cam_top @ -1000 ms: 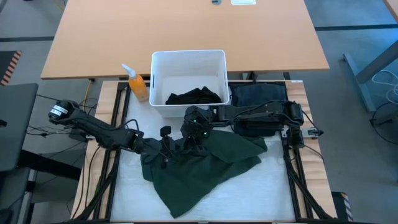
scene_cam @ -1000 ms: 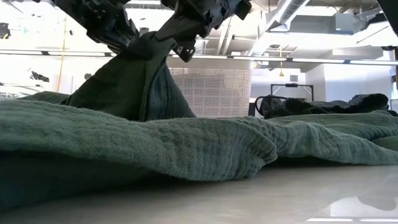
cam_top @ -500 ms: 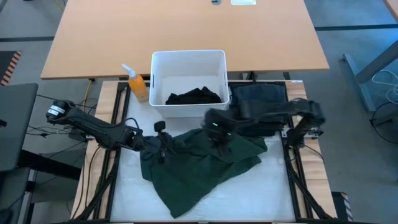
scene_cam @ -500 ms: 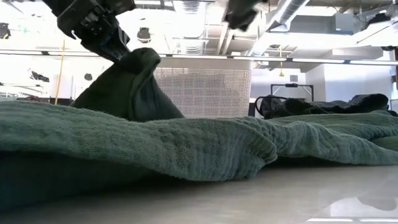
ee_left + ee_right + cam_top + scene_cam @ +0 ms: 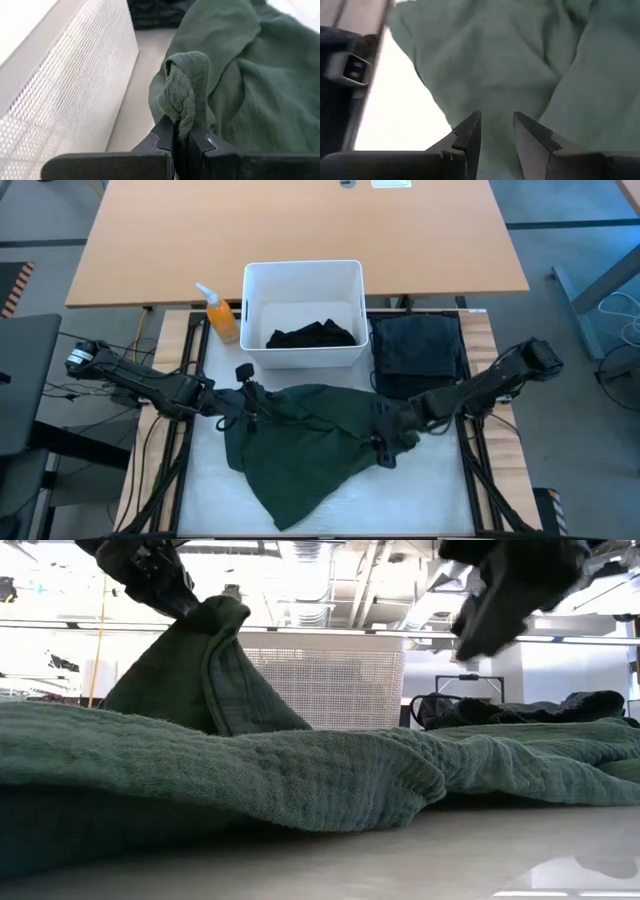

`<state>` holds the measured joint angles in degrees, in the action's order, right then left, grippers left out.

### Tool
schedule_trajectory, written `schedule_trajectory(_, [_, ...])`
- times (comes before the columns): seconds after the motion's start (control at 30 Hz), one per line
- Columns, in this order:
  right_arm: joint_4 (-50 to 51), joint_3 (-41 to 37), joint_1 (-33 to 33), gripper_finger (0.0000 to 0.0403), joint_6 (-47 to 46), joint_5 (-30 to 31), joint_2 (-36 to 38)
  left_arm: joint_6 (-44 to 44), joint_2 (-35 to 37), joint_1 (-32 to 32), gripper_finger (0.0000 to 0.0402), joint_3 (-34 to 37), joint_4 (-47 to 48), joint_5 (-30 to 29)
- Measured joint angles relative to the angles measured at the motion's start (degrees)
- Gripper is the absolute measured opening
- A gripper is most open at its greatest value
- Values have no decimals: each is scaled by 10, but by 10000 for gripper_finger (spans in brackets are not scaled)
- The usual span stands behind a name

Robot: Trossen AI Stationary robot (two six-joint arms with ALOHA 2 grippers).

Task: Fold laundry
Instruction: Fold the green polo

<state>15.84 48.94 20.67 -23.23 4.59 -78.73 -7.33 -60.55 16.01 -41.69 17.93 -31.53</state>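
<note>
The dark green garment [image 5: 320,445] sprawls across the desk [image 5: 430,490] before the white bin [image 5: 303,310], hiding the surface beneath. The left pincer [image 5: 181,137] grasps a bunched fold of it. The right pincer [image 5: 495,132] hovers released over the cloth. No readable writing shows.

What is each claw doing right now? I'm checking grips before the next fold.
Left claw: shut on a bunched fold of the dark green shirt, lifting it.
Right claw: open, holding nothing, over the shirt's right edge.
</note>
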Motion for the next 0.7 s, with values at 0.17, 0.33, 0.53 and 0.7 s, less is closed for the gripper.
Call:
schedule_trajectory(0.17, [39,8,34,138,-50,105,-58,-11,-2,0,0,0,0,3])
schedule_trajectory(0.33, [45,17,55,138,-74,153,-112,-19,-2,1,0,0,-2,9])
schedule_trajectory(0.53, [47,18,60,138,-114,166,-154,-21,-2,1,0,0,-2,18])
schedule_trajectory(0.7, [55,18,60,137,-136,190,-182,-22,-2,1,0,0,-1,18])
